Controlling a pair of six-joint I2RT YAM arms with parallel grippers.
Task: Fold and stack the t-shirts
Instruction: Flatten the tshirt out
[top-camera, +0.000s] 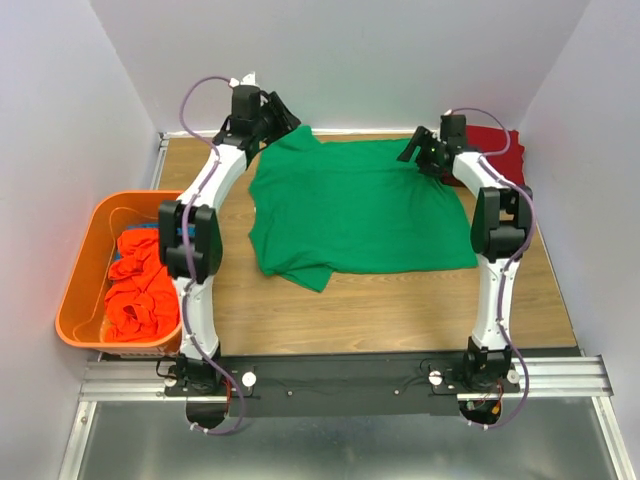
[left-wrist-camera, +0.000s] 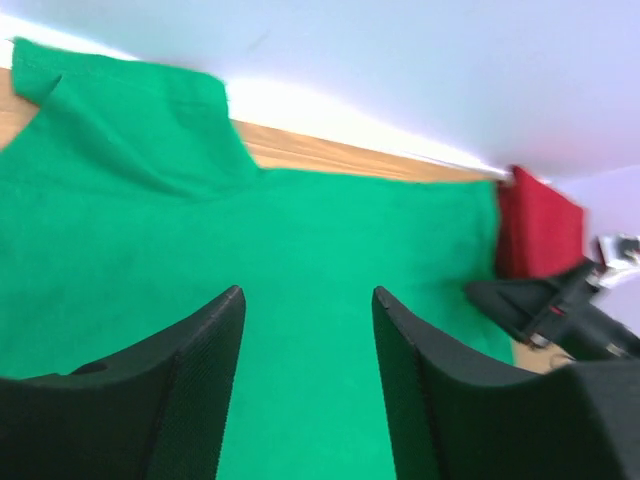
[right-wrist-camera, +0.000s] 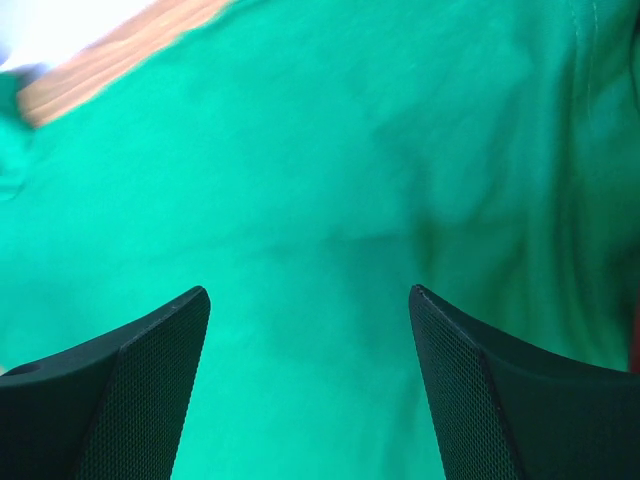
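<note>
While jaws stand wide, nothing held, left gripper (left-wrist-camera: 305, 295) and right gripper (right-wrist-camera: 308, 290) hover over green t-shirt (top-camera: 355, 210), spread mid-table toward far edge. Risk: uneven pinch bunches cloth, skews fold; right gripper may snag dark red t-shirt (top-camera: 497, 140) at far-right corner.

Legible text, labels, brands, numbers, signs: none in any view.
- green t-shirt (top-camera: 355, 205): plain fabric, no print readable.
- orange bin (top-camera: 78, 285), left of green t-shirt: no marking readable.
- two small white discs (top-camera: 247, 379) on base rail (top-camera: 340, 388), near side of green t-shirt: too small to read.
</note>
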